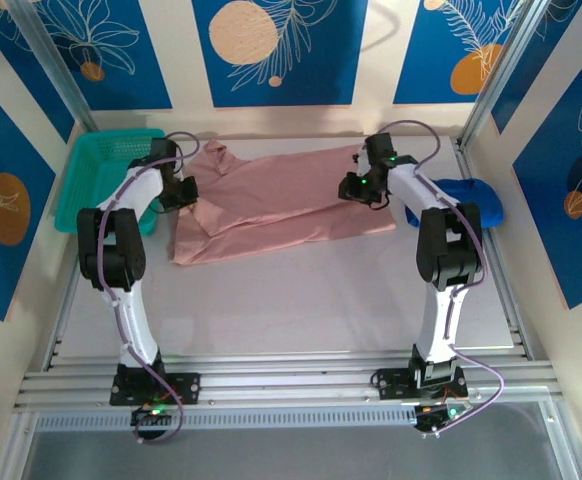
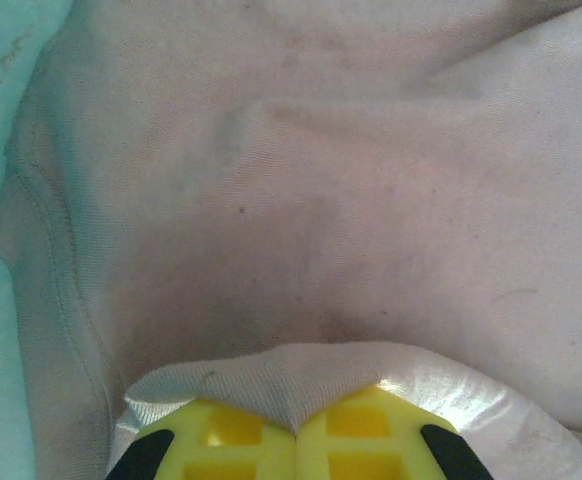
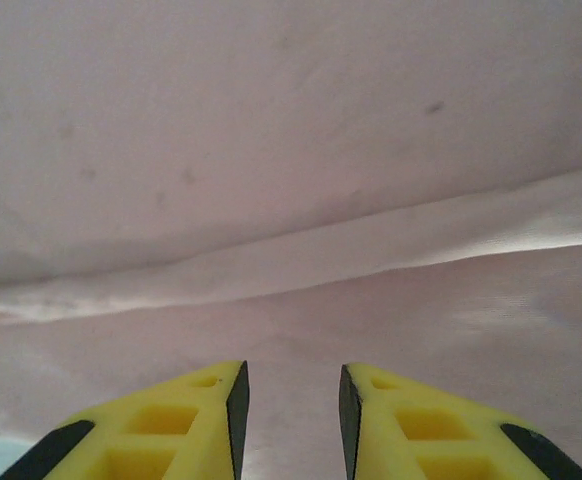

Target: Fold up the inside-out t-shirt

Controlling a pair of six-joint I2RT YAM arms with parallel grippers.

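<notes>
**Figure.** The inside-out t-shirt [image 1: 281,200] lies partly folded on the counter [image 1: 301,300], with its long axis running left to right between the two arms. The left end effector [image 2: 296,430] is clamped on a raised ridge of cloth at the shirt's left end, near the teal basket [image 1: 91,180]. Its arm reaches forward with the elbow raised. The right end effector [image 3: 293,385] stands over the shirt's right end with jaws parted and nothing between them, and a fold edge crosses the cloth just ahead. We judge that the coming move turns on this relation: the cloth lies directly beneath the right end effector and extends along the long axis toward the left arm. A royal-blue garment [image 1: 466,195] sits just beyond the right arm.
</notes>
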